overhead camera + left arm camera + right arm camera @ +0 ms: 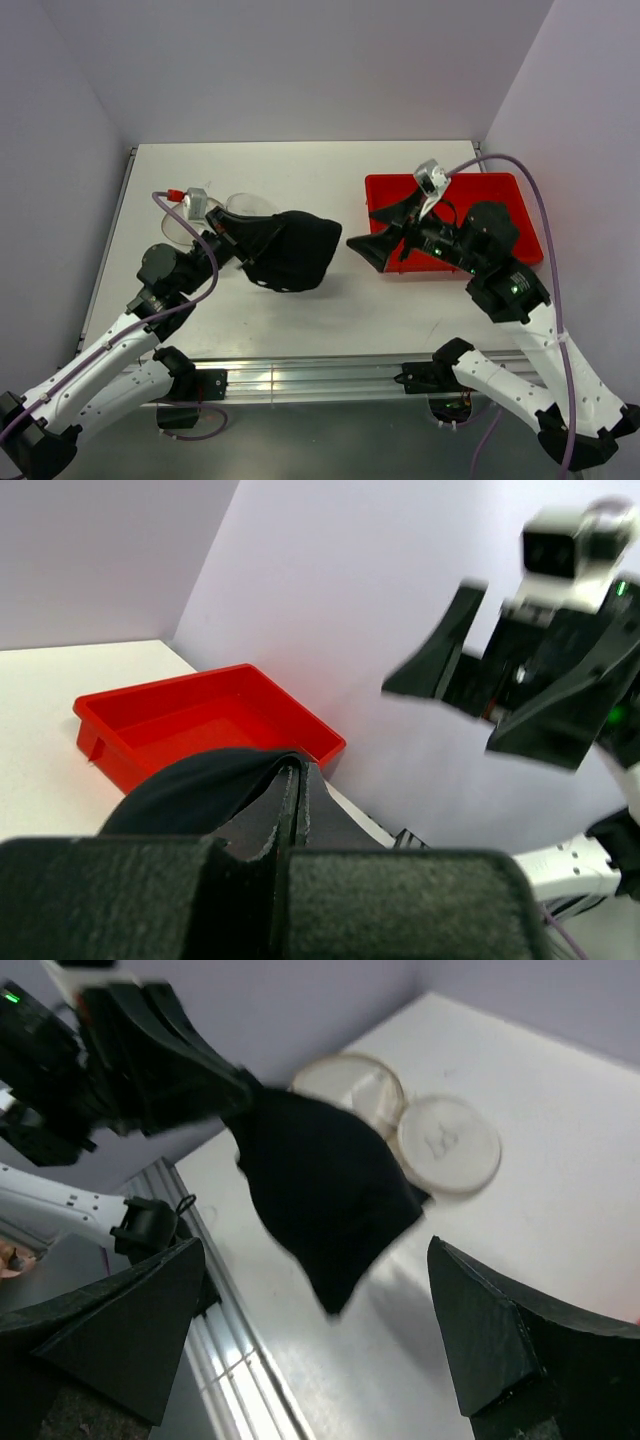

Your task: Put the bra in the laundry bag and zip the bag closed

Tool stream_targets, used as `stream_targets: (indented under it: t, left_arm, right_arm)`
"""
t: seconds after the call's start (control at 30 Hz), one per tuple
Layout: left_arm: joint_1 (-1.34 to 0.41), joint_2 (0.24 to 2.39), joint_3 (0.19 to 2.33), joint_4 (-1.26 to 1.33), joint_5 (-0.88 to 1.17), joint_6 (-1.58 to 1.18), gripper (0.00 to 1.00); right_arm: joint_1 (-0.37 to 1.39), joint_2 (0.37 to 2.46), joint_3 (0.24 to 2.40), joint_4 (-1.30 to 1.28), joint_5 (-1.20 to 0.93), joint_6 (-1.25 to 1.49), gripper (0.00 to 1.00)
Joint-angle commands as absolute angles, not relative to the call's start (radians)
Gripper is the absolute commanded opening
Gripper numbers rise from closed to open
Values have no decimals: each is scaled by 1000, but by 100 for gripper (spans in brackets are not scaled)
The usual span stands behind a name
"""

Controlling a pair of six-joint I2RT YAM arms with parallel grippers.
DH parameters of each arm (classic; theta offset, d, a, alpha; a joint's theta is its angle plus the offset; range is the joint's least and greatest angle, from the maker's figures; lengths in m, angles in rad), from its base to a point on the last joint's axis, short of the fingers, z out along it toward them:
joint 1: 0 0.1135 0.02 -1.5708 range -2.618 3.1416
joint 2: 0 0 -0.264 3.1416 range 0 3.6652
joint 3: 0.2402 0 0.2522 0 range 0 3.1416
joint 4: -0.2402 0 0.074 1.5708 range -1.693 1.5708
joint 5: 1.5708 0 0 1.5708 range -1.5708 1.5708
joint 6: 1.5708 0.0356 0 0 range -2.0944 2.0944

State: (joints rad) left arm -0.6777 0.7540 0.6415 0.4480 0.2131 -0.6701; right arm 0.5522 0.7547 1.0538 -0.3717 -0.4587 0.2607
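The black bra (298, 250) hangs high above the table left of centre, pinched at its left edge by my shut left gripper (266, 242). In the left wrist view its folded edge (200, 785) sits clamped in the left gripper (290, 825). Behind that gripper the white translucent laundry bag (180, 230) lies open on the table. Its round lid (252, 203) lies flat beside it. The right wrist view shows the bra (325, 1185), the bag (350, 1082) and the lid (448, 1143) with its black mark. My right gripper (386, 230) stands wide open and empty to the bra's right.
A red rectangular bin (500, 190) sits at the back right, under and behind my right arm, and its bare inside (200, 715) appears in the left wrist view. The metal rail (320, 375) marks the table's near edge. Walls close in on three sides.
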Motion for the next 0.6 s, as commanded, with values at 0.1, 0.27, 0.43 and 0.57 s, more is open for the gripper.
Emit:
stream_targets:
  t: [0.1,0.27,0.43,0.57]
  left_arm:
    - [-678,767,661,512,296,-680,0]
    - [-678,767,666,508,298,-683,0]
    - [-678,769,660,531,310,-695,0]
    - [-678,772,667,519,328,-693,0]
  right_arm:
    - [621,1018,1358,-414,-589,-41,100]
    - [679,1149,1444,-520,-718,-182,100]
    - [750,1193,1375,-477,-681,-189,100]
    - [758,1258,1358,-448,-712,-196,100]
